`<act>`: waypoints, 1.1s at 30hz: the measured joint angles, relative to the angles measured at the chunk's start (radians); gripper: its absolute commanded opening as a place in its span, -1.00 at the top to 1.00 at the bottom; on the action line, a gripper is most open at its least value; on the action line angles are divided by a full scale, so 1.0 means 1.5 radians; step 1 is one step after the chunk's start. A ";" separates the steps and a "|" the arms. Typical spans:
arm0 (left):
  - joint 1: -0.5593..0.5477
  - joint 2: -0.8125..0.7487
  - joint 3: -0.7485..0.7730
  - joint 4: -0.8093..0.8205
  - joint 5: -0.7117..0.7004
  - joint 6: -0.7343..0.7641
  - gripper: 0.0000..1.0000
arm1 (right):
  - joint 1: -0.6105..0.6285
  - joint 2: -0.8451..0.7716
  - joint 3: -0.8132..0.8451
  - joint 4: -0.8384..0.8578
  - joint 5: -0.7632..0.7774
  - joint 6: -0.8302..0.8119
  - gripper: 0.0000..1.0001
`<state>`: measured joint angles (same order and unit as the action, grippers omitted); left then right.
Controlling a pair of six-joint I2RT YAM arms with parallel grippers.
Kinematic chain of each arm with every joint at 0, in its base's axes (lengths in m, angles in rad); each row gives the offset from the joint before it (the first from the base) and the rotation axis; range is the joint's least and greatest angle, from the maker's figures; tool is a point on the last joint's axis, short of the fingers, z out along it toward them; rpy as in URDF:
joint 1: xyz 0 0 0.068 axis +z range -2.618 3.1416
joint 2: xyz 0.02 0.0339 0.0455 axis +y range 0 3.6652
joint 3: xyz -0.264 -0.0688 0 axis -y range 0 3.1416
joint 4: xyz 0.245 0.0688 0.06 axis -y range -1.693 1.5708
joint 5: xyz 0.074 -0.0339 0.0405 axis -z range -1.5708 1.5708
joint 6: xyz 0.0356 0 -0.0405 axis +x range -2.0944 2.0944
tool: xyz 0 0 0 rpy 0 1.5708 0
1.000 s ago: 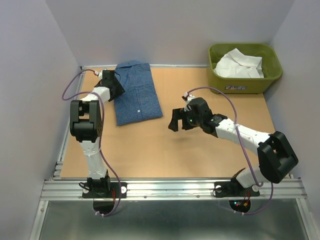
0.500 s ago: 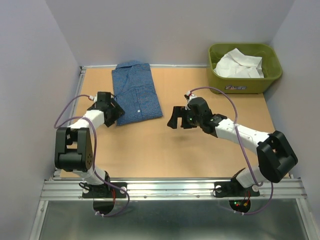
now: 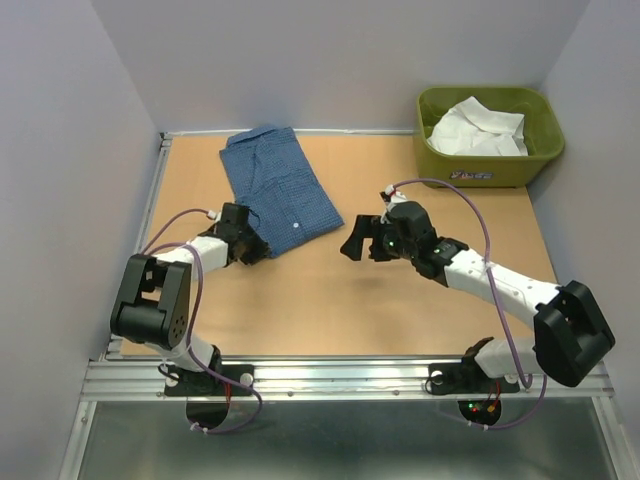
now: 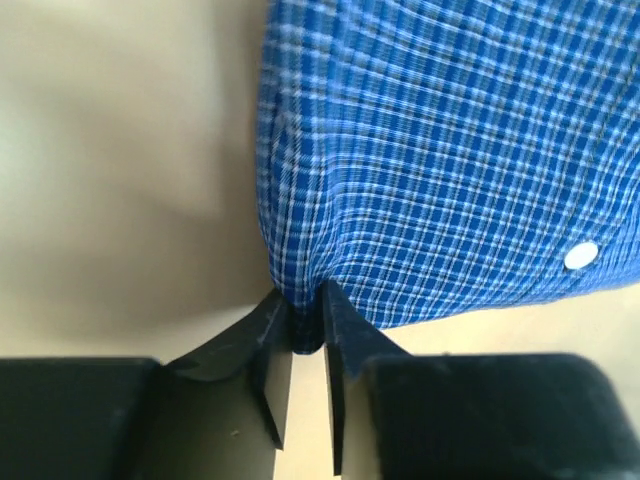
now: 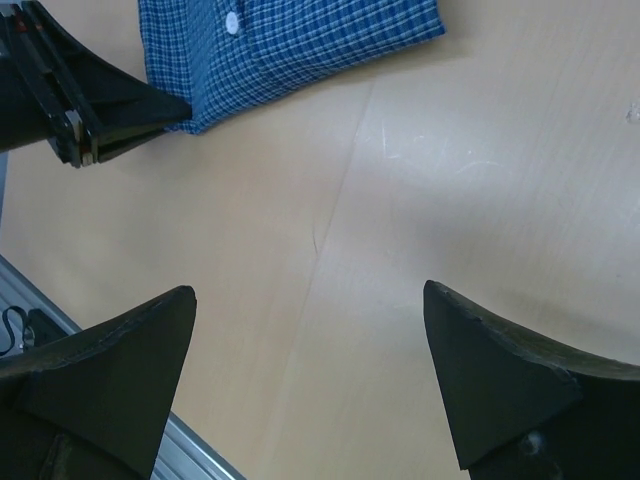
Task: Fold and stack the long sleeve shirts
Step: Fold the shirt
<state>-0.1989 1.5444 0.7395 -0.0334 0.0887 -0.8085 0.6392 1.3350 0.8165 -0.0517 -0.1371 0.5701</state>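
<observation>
The blue checked shirt [image 3: 277, 187] lies folded on the table at the back left, turned slantwise; it fills the left wrist view [image 4: 450, 160] and shows at the top of the right wrist view [image 5: 290, 45]. My left gripper [image 3: 255, 247] is shut on its near corner, and cloth is pinched between the two black fingers [image 4: 305, 325]. The white shirt [image 3: 478, 128] lies crumpled in the green tub. My right gripper [image 3: 362, 243] hovers open over bare table at mid-table, right of the blue shirt, nothing between its fingers [image 5: 305, 300].
The olive-green tub [image 3: 490, 170] stands at the back right corner. Grey walls close in the table on the left, back and right. An aluminium rail [image 3: 340, 378] runs along the near edge by the arm bases.
My left gripper moved from the back-left edge of the blue shirt to its near corner, closed on it and pulled; the shirt has swung slantwise. My right gripper barely moved.
</observation>
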 measured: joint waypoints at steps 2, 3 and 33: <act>-0.034 -0.004 -0.014 0.020 0.004 -0.034 0.56 | 0.000 -0.009 -0.010 -0.001 0.008 0.000 -1.00; -0.061 -0.008 -0.024 0.030 0.006 -0.059 0.56 | 0.000 -0.015 -0.013 -0.002 0.012 0.000 -1.00; -0.250 -0.201 -0.041 0.054 -0.185 -0.170 0.38 | -0.003 0.112 -0.043 0.280 -0.192 0.169 -0.91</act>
<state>-0.5735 1.2427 0.6781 0.0479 -0.1883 -1.0634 0.6346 1.5024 0.7525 0.3687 -0.4255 0.8234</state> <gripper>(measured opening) 0.352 0.957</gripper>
